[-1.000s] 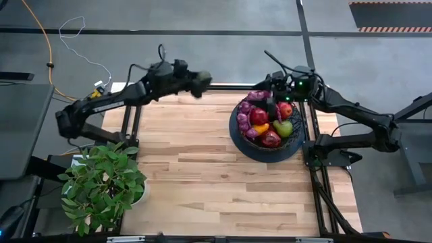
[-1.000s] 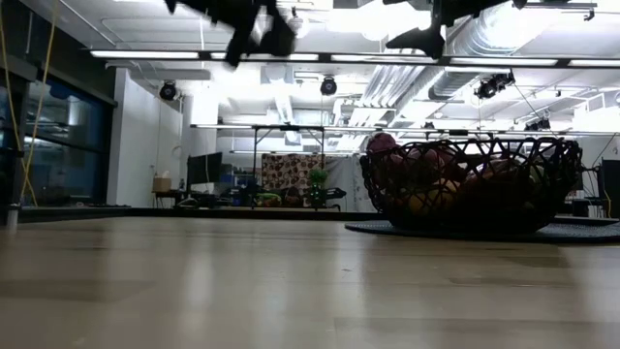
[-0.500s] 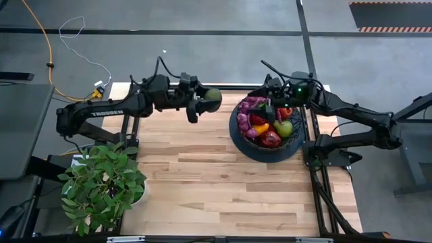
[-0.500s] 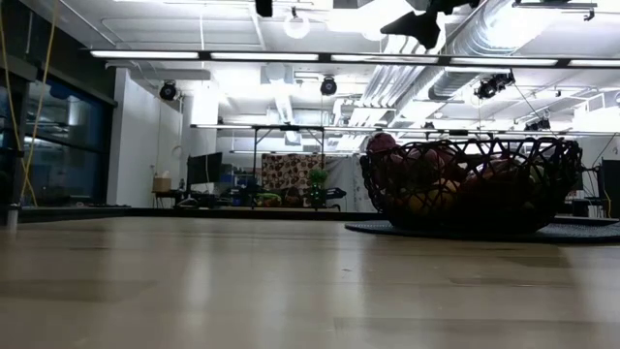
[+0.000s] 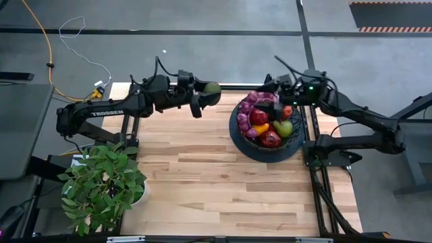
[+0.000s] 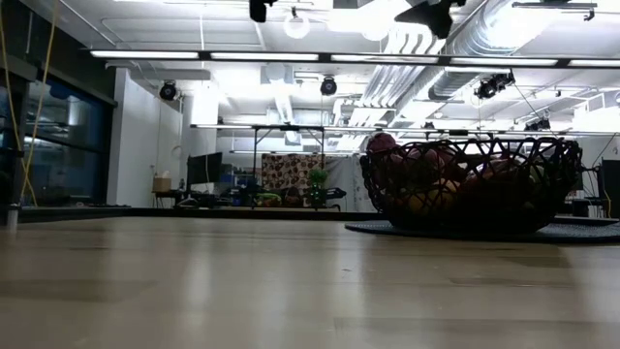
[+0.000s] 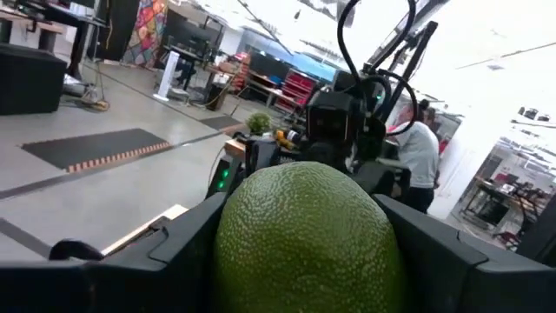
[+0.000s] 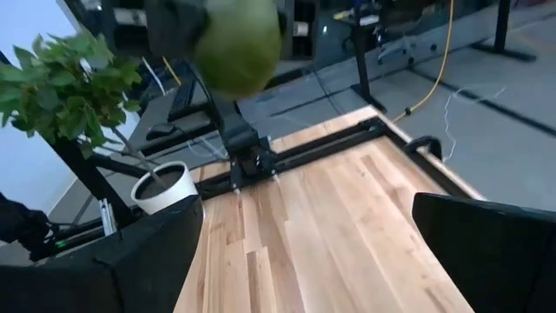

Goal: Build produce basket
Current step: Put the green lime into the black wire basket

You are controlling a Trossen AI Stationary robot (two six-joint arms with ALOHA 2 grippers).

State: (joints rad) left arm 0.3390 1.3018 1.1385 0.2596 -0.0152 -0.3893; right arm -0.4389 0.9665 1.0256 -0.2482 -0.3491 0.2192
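Note:
A green lime [image 5: 212,88] hangs above the far part of the table, with my left gripper [image 5: 206,96] shut on it, a little left of the basket. The black wire basket [image 5: 233,126] stands at the far right on a dark round base and holds purple grapes [image 5: 244,109], red apples [image 5: 258,117] and a green pear [image 5: 283,127]. My right gripper [image 5: 268,106] hovers open over the basket's far side with nothing between its fingers [image 8: 130,261]. In the right wrist view the lime [image 8: 236,43] shows ahead. My left gripper pinches the lime's two opposite sides [image 7: 234,235] between its two fingers [image 7: 174,248]. The fingers lie about level and point toward the table's right, at the basket. The lime is lifted well clear of the table.
A leafy plant [image 5: 101,185] in a white pot [image 8: 165,187] stands at the table's near left corner. The bare wooden tabletop [image 5: 202,175] lies between plant and basket. In the left wrist view a person [image 7: 421,161] stands in the room beyond the table.
My left gripper has swung with the lime from over the table's far edge toward the right, nearer the basket, and has tipped up to about level; the lime stays held and clear. My right gripper has stayed about where it was, still open.

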